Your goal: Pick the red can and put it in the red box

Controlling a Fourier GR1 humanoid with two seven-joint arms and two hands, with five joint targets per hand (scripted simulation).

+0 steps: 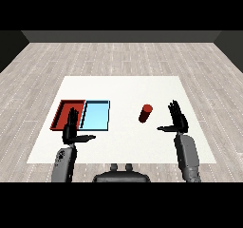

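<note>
On the white table [123, 87] a red can [145, 113] stands tilted, between the light blue tray [95, 116] and the right hand [178, 119], whose fingers are straight. The red tray [62, 109] lies beside the blue one, behind the open left hand [72, 129].

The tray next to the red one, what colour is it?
Light blue tray, seen in the head view.

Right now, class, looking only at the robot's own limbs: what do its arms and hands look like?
Both forearms are grey, rounded and tube-like. The left hand and right hand are black, each with slim fingers and a thumb. The left forearm carries small dark marks near the wrist. No cables or sleeves show.
</note>
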